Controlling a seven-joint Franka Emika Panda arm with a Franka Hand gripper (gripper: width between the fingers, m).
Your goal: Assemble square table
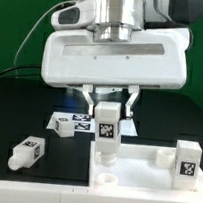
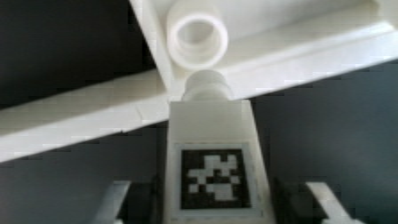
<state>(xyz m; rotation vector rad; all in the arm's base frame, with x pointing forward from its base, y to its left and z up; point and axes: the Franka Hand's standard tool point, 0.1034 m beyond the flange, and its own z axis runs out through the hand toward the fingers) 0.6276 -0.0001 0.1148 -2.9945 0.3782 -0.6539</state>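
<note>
Currently, reading the exterior view from its left to its right

Left, on the black worktop (image 1: 2,178): a short chunky white plastic loose leg (image 1: 24,152) with a black-and-white tag sticker. It lies on its side, well apart from the slab

Behind it, nearer centre: a second white tagged block (image 1: 67,123), also lying down. Probably another leg, but too small to be sure

Centre: the pincer (image 1: 108,112) is closed on the held leg (image 1: 108,128), white and tagged like the other, gripped upright by its two sides. The wrist view agrees, with fingers (image 2: 121,203) on either side of the tag. The leg hangs over the round corner hole (image 1: 105,174) of the large white plastic square slab (image 1: 147,184), its lower end near the hole. It has not entered yet

Right: the standing leg (image 1: 187,163), upright at the slab's corner, seemingly already fitted

Judgement: roughly a quarter done. One leg appears in and a second is at its hole, unseated. Left to do: seat and tighten it, then fetch the loose leg and any others
</note>
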